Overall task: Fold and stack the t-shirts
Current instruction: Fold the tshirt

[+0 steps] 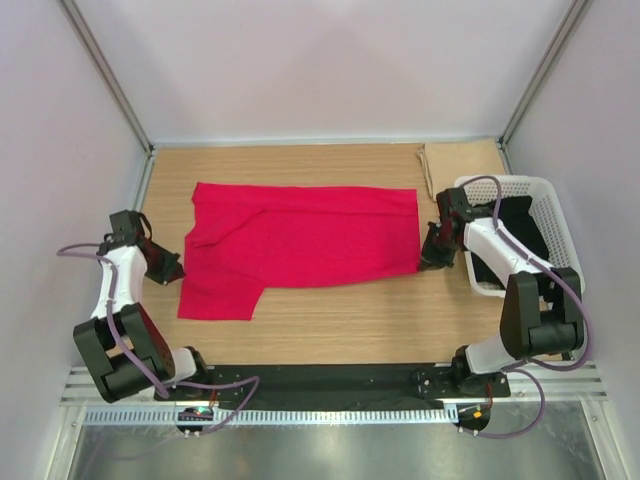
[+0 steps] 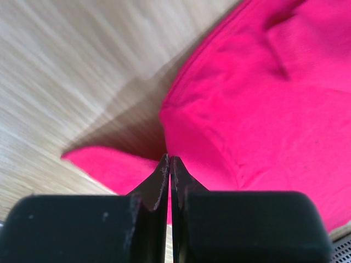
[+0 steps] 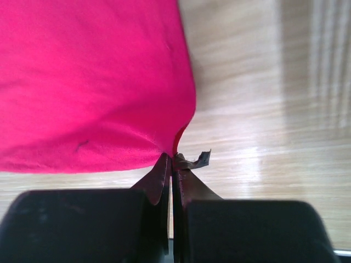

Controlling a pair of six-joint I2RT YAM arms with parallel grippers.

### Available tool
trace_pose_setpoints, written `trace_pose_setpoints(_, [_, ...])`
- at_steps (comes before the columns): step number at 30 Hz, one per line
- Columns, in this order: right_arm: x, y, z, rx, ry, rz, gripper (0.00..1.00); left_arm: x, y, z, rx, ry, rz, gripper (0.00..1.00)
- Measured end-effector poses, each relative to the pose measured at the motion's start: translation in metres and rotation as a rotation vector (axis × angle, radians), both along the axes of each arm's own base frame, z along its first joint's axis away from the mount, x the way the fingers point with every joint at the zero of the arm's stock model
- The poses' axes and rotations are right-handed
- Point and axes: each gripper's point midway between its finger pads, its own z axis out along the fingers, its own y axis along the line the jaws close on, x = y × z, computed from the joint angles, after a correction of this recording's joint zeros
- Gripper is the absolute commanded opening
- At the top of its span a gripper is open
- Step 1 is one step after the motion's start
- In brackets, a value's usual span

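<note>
Your right tool point(image 3: 173, 159) is pressing its two fingers together and pinching the near right corner of the red t-shirt point(image 1: 300, 240) right at their tips. The cloth is narrowing to a point there, and a small greyish scrap point(image 3: 198, 159) is sticking out just beside the tips. From this tool the shirt is spreading flat over the table point(image 1: 330, 325) toward your left tool point(image 1: 166, 264), so it is lying between the two tools. Your left tool is also showing its fingers fully together. The sleeve edge is lying just in front of its tips, and I cannot tell whether it is touching them. On the outer side of your right tool a white basket point(image 1: 548, 190) is sitting just beside it, and a folded tan cloth point(image 1: 462, 160) is lying farther off, beyond the basket.
</note>
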Motion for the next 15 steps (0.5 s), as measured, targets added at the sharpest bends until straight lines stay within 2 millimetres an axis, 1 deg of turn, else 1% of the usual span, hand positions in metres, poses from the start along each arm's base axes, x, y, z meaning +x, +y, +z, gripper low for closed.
trace_pose_setpoints(5, [0.026, 0.000, 0.018, -0.013, -0.046, 0.002, 0.01, 0.031, 0.001, 0.031, 0.025, -0.063, -0.039, 0.00])
trace_pose_setpoints(7, [0.035, 0.000, 0.022, -0.016, -0.050, 0.002, 0.01, 0.048, 0.001, 0.045, 0.037, -0.098, -0.061, 0.00])
trace_pose_setpoints(11, [0.048, 0.000, 0.024, -0.025, -0.047, 0.003, 0.01, 0.082, -0.001, 0.071, 0.054, -0.153, -0.102, 0.00])
trace_pose_setpoints(12, [0.052, 0.000, 0.024, -0.028, -0.047, 0.003, 0.01, 0.085, -0.003, 0.072, 0.055, -0.158, -0.109, 0.00])
trace_pose_setpoints(15, [0.066, -0.001, 0.023, -0.036, -0.047, 0.002, 0.01, 0.107, -0.007, 0.082, 0.061, -0.179, -0.138, 0.00])
